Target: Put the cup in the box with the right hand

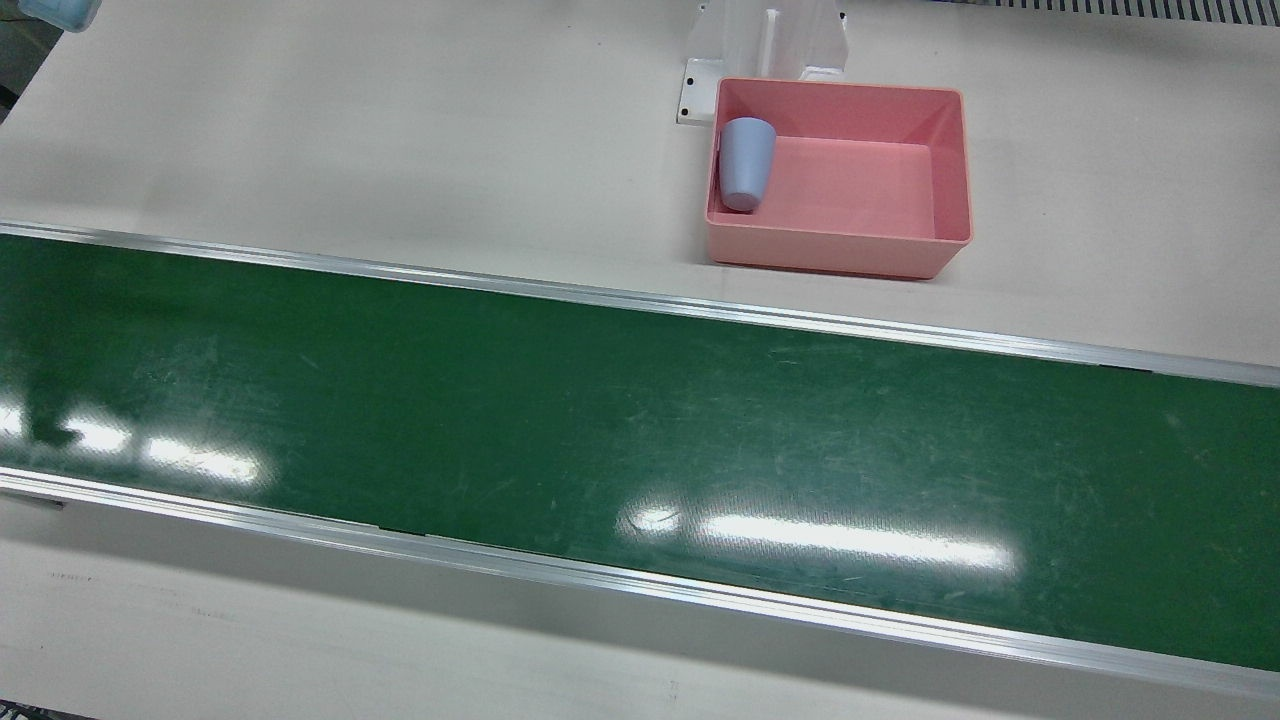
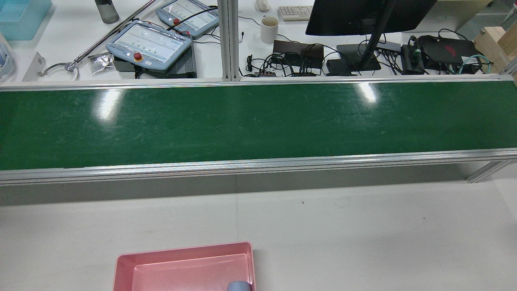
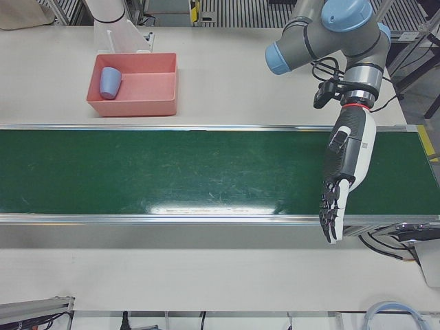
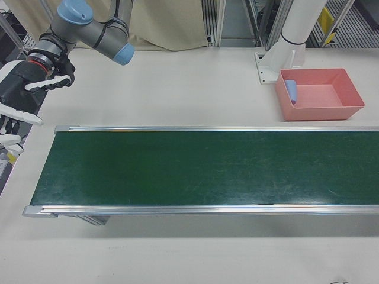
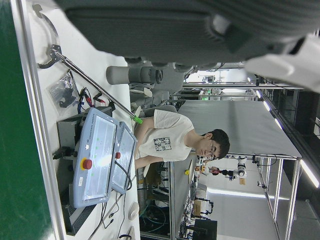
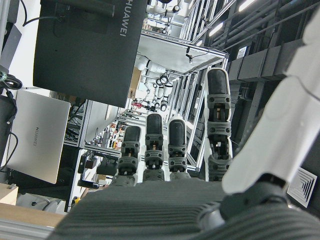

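A pale blue cup [image 1: 746, 163] lies on its side inside the pink box [image 1: 950, 150], against the box's left wall in the front view. It also shows in the left-front view [image 3: 110, 82], the right-front view [image 4: 290, 92] and at the bottom edge of the rear view [image 2: 238, 286]. My right hand [image 4: 15, 112] is open and empty at the far left of the right-front view, well away from the box [image 4: 349, 94]. My left hand [image 3: 340, 185] is open, fingers straight, above the near edge of the green belt [image 3: 172, 172].
The green conveyor belt [image 1: 600, 420] with aluminium rails crosses the table. A white arm pedestal [image 1: 770, 40] stands just behind the box. Beyond the belt are teach pendants [image 2: 149, 44], a mug [image 2: 269, 29], cables and a monitor [image 2: 363, 16].
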